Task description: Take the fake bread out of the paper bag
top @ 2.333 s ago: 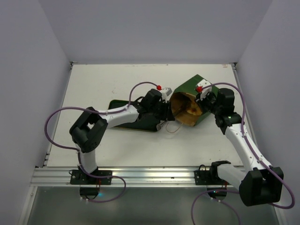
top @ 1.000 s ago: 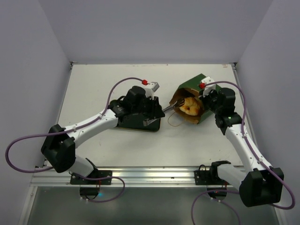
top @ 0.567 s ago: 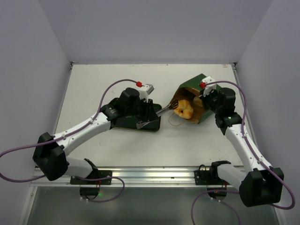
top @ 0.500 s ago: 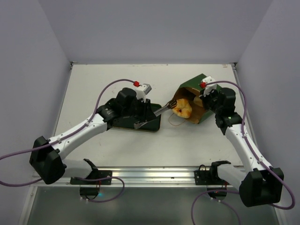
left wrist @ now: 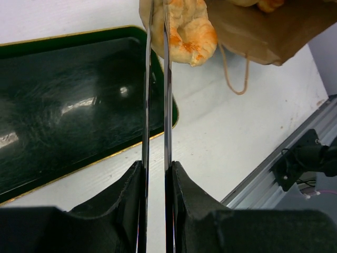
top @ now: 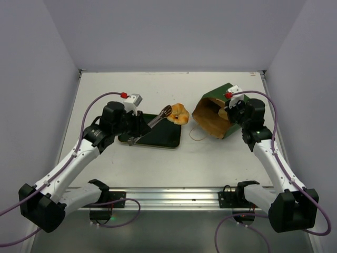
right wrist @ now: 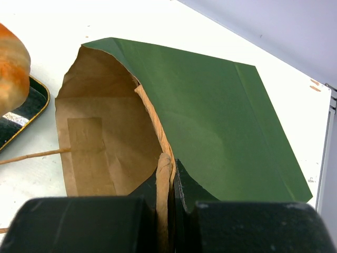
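Observation:
The paper bag (top: 212, 117), dark green outside and brown inside, lies on its side with its mouth facing left. My right gripper (top: 230, 111) is shut on its upper rim and a string handle (right wrist: 164, 174). My left gripper (top: 137, 127) is shut on metal tongs (top: 158, 118), whose two arms (left wrist: 147, 100) run forward between the fingers. The tong tips pinch a twisted yellow-orange piece of fake bread (top: 180, 114), held over the right end of the dark tray (top: 158, 138). In the left wrist view this bread (left wrist: 185, 29) hangs beyond the tray's edge, left of the bag (left wrist: 268, 29).
The bag's loose string handle (top: 197, 137) lies on the white table between tray and bag. A metal rail (top: 168, 198) runs along the near edge. Walls close the table at the back and on both sides.
My left arm has drawn back to the left, pulling the tongs and the bread out of the bag's mouth to above the tray's right end. The right gripper and bag have stayed put.

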